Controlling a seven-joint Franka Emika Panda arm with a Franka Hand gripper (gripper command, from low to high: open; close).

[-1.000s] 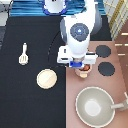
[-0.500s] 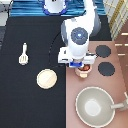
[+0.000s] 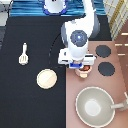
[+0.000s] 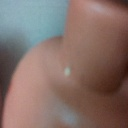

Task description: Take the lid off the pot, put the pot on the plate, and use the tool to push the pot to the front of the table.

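Whether the robot's white two-finger gripper (image 3: 81, 66) is open or closed on anything, I cannot tell from here; the hand's own body covers that spot. It is low down on the small pinkish-tan round pot (image 3: 84, 73), which sits at the edge of the pinkish-brown stove panel (image 3: 100, 82), just beside the two black round burners (image 3: 103, 51).

The small pale pink lid I cannot pick out as a separate thing. Nothing like it lies on the large flat black table (image 3: 20, 100), so I judge the first step, getting the lid off, is the one in hand. That step calls for a centred hold on the small knob.

Further out, the flat round cream plate (image 3: 47, 78) lies bare on the table toward the exterior view's left, well apart from the pot. The small cream-white spatula tool (image 3: 23, 54) lies untouched beyond it. The large grey-beige pan (image 3: 95, 106) sits toward the exterior view's bottom.

The overhead camera gives this layout. The wrist camera gives only smooth pink curves from very close, with one pale speck.
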